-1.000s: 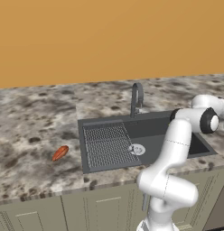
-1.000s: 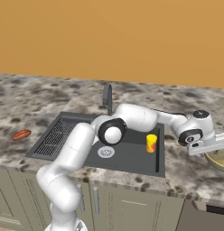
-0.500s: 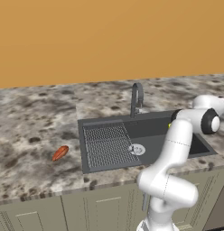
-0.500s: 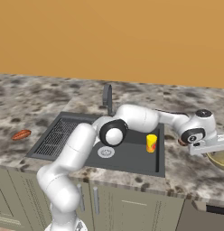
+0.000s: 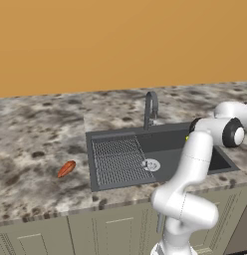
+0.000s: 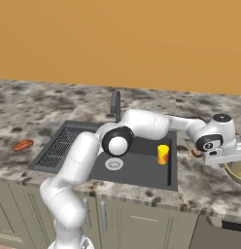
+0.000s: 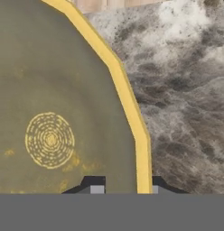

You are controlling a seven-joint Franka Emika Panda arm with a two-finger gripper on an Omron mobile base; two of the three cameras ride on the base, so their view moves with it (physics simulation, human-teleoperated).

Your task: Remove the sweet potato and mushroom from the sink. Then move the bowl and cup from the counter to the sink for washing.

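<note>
The tan-gold bowl [image 6: 237, 173] sits on the counter at the far right. In the hand view the bowl [image 7: 50, 113] spreads wide, with its yellow rim running down between my fingertips. My gripper [image 6: 232, 163] [image 7: 125, 185] is open around that rim, one finger inside and one outside. The yellow cup [image 6: 163, 154] stands upright in the sink [image 6: 142, 168]. The sweet potato [image 6: 23, 145] [image 5: 66, 169] lies on the counter left of the sink [image 5: 215, 162]. Just right of the basin, the brown mushroom [image 6: 195, 152] rests on the counter beside my wrist.
A grey arched faucet [image 6: 115, 103] [image 5: 151, 107] rises behind the basin, and the ribbed drainer grid [image 5: 118, 159] covers its left half. My arm reaches across the sink to the right. Speckled stone counter [image 7: 186, 90] lies beyond the bowl's rim.
</note>
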